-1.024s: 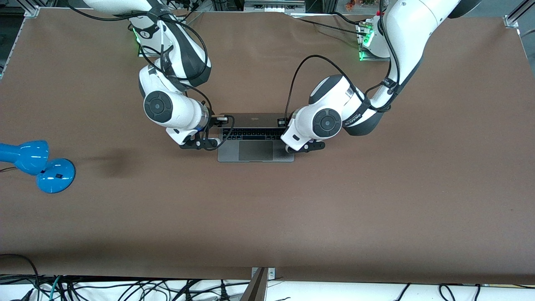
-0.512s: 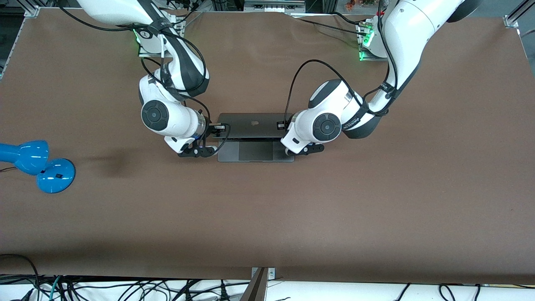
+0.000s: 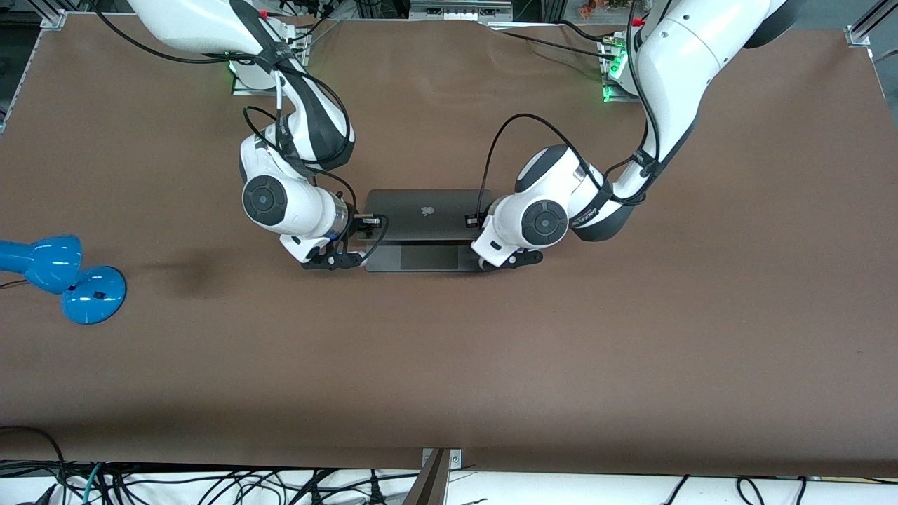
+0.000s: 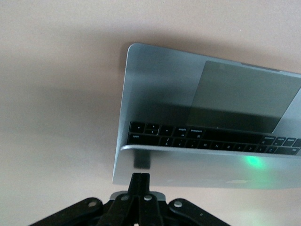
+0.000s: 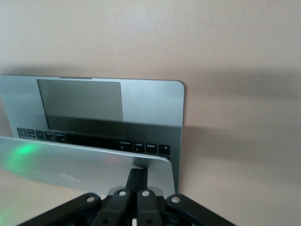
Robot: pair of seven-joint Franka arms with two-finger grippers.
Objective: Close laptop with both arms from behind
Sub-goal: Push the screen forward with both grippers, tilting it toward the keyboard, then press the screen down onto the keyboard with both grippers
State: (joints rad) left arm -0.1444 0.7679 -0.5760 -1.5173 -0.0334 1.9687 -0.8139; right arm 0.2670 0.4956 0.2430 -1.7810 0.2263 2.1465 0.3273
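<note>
Slim space-grey metal laptop [image 3: 428, 229] sits mid brown counter [image 3: 631, 337], lid now tipped well past upright: a second ago the keyboard showed from the front, now only the trackpad strip. Left gripper [image 4: 139, 181] and right gripper [image 5: 137, 178] both have jaws pinched shut, empty, tips pressing the lid's outside near its two corners. Closing looks over halfway; remaining gap small
</note>
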